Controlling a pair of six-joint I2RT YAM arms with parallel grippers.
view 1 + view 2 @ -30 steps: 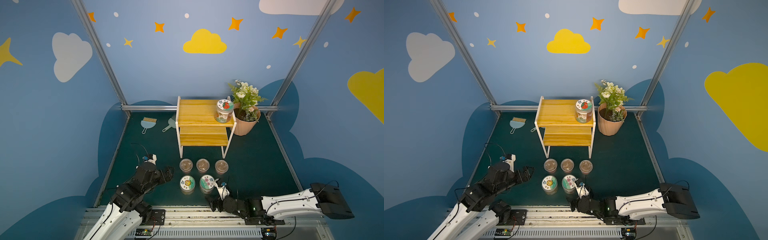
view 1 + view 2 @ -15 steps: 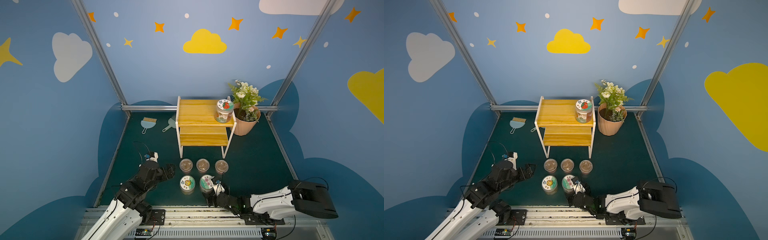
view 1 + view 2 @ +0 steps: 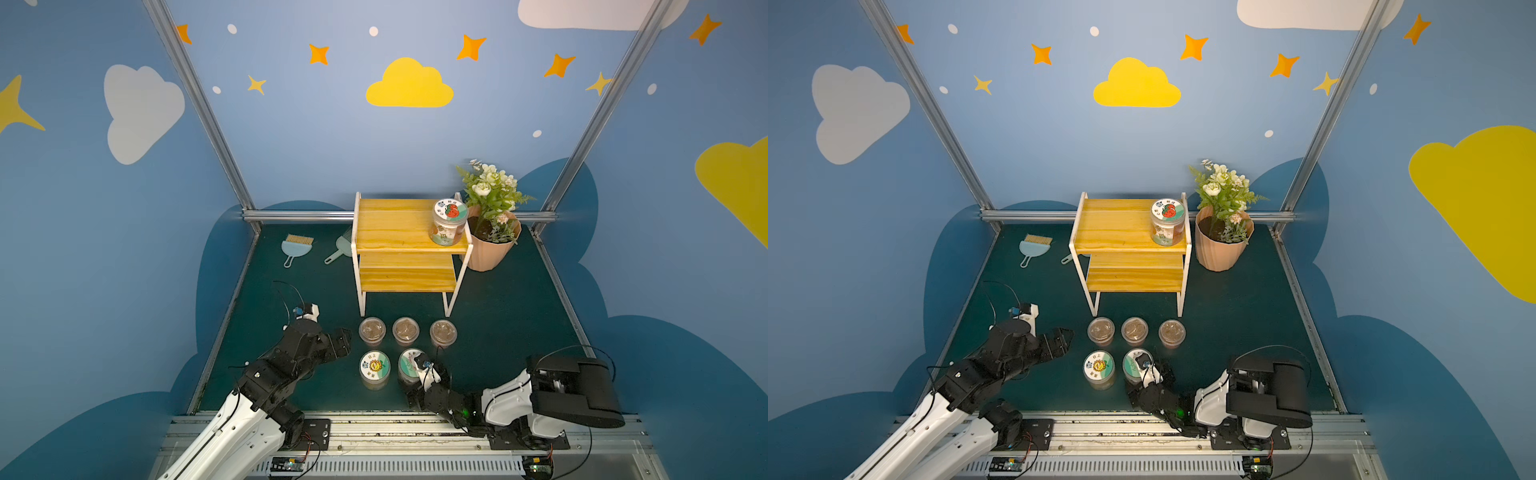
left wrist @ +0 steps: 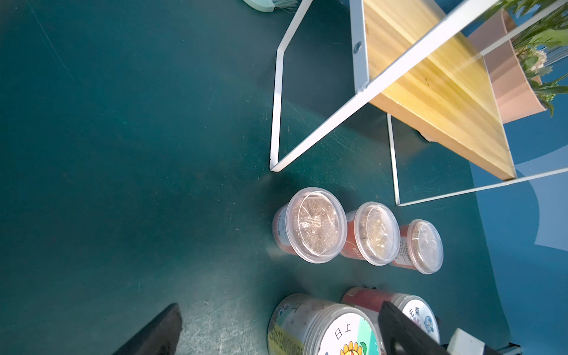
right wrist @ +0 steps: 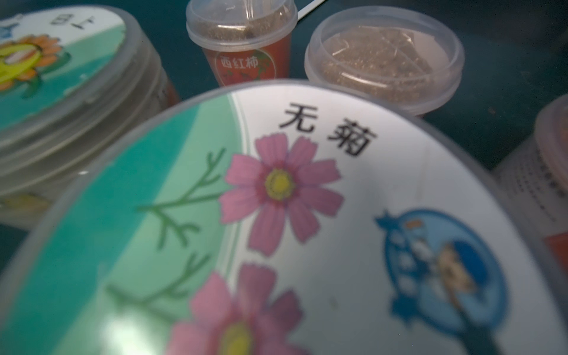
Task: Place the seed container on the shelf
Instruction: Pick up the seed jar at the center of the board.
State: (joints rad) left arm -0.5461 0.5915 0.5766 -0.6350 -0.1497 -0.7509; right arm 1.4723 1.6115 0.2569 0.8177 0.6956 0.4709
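The shelf stands at the back, yellow boards in a white frame, with a strawberry-lid seed container on the right of its top tier. Two more seed containers stand near the front: a sunflower-lid one and a pink-flower-lid one. My right gripper is pressed up to the pink-flower container from the front, and its lid fills the right wrist view, hiding the fingers. My left gripper hangs open and empty just left of the sunflower container.
Three small clear-lidded cups stand in a row between the jars and the shelf's legs. A pink flower pot is right of the shelf. A small brush and dustpan lie at the back left.
My right arm has folded in and its gripper has slid left and forward onto the pink-flower container. My left gripper has edged slightly toward the jars.
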